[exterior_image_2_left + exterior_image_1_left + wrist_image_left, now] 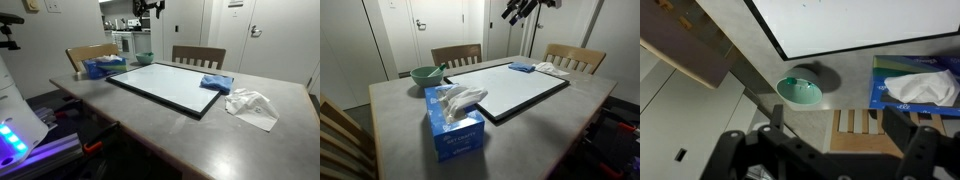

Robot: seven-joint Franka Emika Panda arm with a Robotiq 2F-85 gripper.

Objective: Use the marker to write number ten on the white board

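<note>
The white board (515, 88) lies flat in the middle of the grey table; it also shows in an exterior view (165, 82) and at the top of the wrist view (870, 20). The marker (438, 69) is a pale slim stick that leans out of the green bowl (423, 75) beside the board's corner. In the wrist view the bowl (800, 91) is seen from above and the marker is too small to make out. My gripper (520, 11) hangs high above the table's far side, open and empty; it also shows in an exterior view (150, 8) and in the wrist view (835, 125).
A blue tissue box (455, 125) stands near the bowl. A small blue cloth pad (521, 68) lies on the board's far corner, with crumpled white paper (252, 103) beside it. Wooden chairs (456, 54) stand around the table (150, 130).
</note>
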